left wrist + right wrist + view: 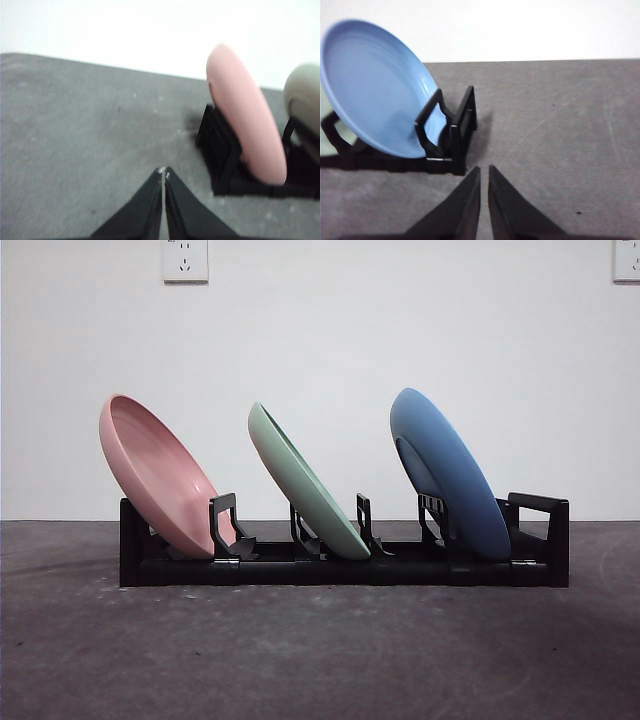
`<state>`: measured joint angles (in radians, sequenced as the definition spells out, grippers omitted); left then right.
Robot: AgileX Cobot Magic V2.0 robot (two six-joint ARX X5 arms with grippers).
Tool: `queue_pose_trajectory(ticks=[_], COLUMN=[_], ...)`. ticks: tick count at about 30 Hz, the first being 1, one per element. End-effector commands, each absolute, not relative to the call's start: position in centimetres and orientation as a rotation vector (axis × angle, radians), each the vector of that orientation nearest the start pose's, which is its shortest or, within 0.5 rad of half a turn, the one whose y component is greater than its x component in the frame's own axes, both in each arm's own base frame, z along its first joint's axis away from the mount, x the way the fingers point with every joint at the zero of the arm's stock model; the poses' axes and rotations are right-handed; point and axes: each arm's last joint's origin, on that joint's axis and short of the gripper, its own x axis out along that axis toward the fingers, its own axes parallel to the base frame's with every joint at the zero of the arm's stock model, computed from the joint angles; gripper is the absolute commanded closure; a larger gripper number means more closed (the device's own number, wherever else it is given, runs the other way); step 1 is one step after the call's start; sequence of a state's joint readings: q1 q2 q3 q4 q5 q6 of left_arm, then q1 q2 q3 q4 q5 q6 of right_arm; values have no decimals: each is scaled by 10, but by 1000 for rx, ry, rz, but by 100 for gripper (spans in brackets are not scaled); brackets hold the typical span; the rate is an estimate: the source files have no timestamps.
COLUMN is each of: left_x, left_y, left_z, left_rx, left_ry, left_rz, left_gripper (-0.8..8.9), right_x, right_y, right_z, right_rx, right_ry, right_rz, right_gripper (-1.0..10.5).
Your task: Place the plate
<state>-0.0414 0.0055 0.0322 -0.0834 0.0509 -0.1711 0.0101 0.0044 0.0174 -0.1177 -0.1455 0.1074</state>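
The plate this task concerns is hard to single out, because three plates are already standing in the black rack (340,570) and none is lying loose on the table (300,660). The pink plate (160,475) is leaning in the slot at one end of the rack, the green plate (305,480) is leaning in the middle slot, and the blue plate (450,475) is leaning in the slot at the other end. All three are tilting the same way, each with its lower rim resting down in the rack against an upright bracket.

The left gripper (164,173) is hanging over bare table just off the rack's pink end, its two jaws pressed nearly together and holding nothing. The right gripper (484,170) is hanging over bare table just off the blue end, its jaws showing only a thin gap, also holding nothing. Neither one is touching a plate or the rack, and neither arm is showing in the front view.

Judging from this, the placing is looking finished: every slot that can be seen is filled and both arms are sitting clear. If a plate is still meant to be placed, it is not visible in any view. Any next move is probably only a matter of keeping both arms away from the rack ends, since a knock against either outer plate could tip it off its bracket.
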Motion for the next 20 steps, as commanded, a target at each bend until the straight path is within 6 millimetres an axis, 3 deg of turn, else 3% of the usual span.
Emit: queue_pose_trajectory(ticks=[1, 7, 12, 16, 20], left_x=[97, 97, 94, 88, 82], left_y=[-5, -5, -5, -5, -5], left_z=[166, 172, 188, 211, 239], left_rx=[-245, -282, -435, -471, -449], left_ry=[22, -40, -117, -105, -3], left_rz=[-87, -95, -117, -117, -93], left_gripper=[806, 806, 804, 803, 803], right_x=[96, 97, 96, 89, 83], right_y=[5, 5, 4, 3, 4], right_z=[159, 166, 181, 209, 242], right_rx=[188, 305, 338, 376, 384], right_ry=[97, 27, -105, -138, -20], right_rz=[132, 151, 129, 121, 129], right_gripper=[922, 923, 933, 933, 933])
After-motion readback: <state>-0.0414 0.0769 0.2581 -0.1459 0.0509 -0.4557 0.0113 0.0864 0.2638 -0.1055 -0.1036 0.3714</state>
